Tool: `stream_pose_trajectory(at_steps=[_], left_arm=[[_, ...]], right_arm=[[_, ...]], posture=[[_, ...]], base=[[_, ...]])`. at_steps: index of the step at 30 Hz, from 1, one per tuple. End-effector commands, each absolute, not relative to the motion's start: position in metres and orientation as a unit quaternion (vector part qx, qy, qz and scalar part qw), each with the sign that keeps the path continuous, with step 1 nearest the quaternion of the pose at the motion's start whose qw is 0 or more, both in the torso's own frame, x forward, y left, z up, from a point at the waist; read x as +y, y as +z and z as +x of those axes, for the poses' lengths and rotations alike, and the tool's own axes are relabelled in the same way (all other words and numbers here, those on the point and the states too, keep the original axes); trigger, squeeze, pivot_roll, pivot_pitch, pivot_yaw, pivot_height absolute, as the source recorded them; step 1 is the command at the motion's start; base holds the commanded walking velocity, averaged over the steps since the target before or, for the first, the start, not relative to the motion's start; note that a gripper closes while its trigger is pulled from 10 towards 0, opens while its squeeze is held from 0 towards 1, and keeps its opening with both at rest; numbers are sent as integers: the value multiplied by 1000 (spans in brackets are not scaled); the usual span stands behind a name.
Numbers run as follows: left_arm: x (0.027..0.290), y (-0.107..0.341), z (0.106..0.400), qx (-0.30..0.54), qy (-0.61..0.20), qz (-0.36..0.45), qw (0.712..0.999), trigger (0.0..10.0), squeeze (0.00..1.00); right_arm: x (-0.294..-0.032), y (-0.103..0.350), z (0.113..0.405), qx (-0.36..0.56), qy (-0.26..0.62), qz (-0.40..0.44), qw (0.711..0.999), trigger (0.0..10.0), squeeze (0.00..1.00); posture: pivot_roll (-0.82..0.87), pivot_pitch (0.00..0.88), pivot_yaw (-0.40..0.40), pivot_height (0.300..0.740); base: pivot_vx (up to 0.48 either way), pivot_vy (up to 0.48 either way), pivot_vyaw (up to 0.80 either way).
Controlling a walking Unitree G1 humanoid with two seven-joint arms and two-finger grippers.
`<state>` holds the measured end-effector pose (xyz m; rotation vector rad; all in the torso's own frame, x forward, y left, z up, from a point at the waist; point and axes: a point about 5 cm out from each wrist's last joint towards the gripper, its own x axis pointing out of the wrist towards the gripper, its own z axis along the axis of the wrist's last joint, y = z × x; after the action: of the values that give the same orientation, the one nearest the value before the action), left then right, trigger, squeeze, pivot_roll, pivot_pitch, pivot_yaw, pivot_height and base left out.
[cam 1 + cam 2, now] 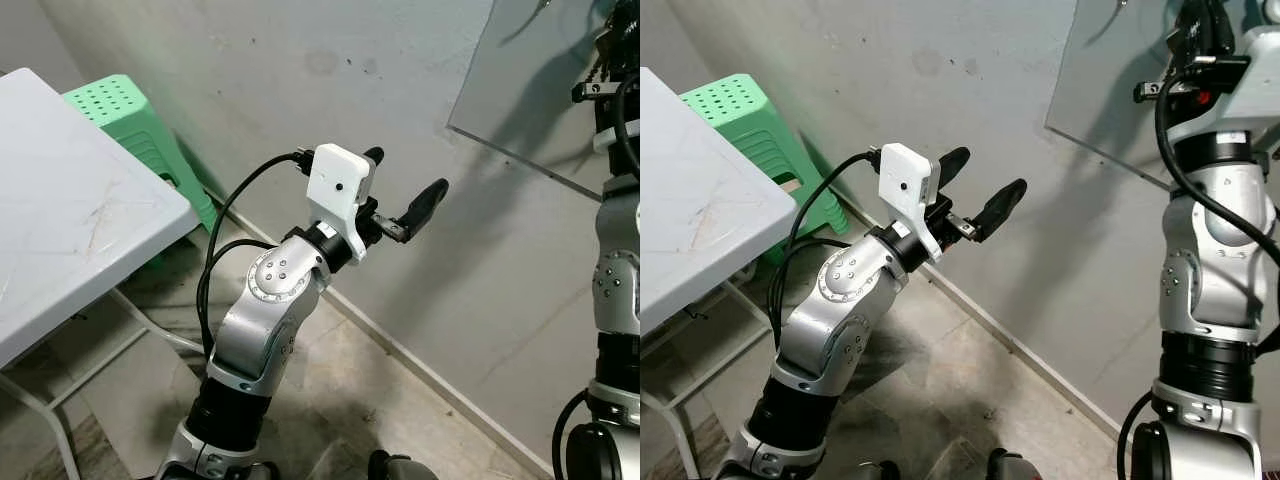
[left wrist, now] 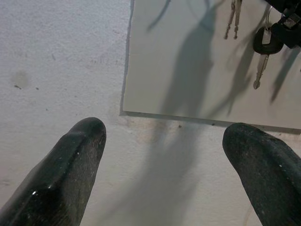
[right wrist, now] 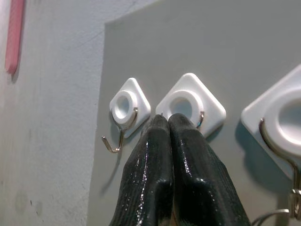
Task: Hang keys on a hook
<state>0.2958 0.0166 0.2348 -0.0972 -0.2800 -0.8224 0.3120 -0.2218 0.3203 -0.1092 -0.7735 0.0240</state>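
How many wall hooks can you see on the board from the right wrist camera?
3. A bare hook on the grey board; a middle hook right behind the shut right gripper; a third hook cut off at the picture's edge. More may lie beyond the picture.

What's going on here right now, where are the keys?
The right gripper is raised at the grey board on the wall, fingers pressed shut right in front of the middle white hook. The left wrist view shows a black-headed key dangling below that gripper against the board. Whether it is on the hook yet can't be told. The left gripper is open and empty, held out toward the wall lower down.
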Motion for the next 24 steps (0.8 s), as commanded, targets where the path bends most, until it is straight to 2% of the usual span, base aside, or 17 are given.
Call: stream_pose_trajectory(at_steps=[1,8,14,24], left_arm=[[16,237,293,-138,-401,-49,904,10000,0],[17,236,293,-136,-398,-51,906,10000,0],[16,235,292,-135,-399,-54,905,10000,0],[16,234,291,-131,-398,-59,906,10000,0]], right_arm=[[-215,327,311,-389,29,-67,918,10000,0],[-210,328,310,-389,48,-109,914,10000,0],[-204,327,308,-382,69,-201,899,10000,0],[-198,316,308,-361,99,-264,889,10000,0]], posture=[[-50,181,6,740],[-51,185,4,740],[-54,189,2,740],[-54,189,-2,740]], base=[[0,0,0],[0,0,0],[0,0,0],[0,0,0]])
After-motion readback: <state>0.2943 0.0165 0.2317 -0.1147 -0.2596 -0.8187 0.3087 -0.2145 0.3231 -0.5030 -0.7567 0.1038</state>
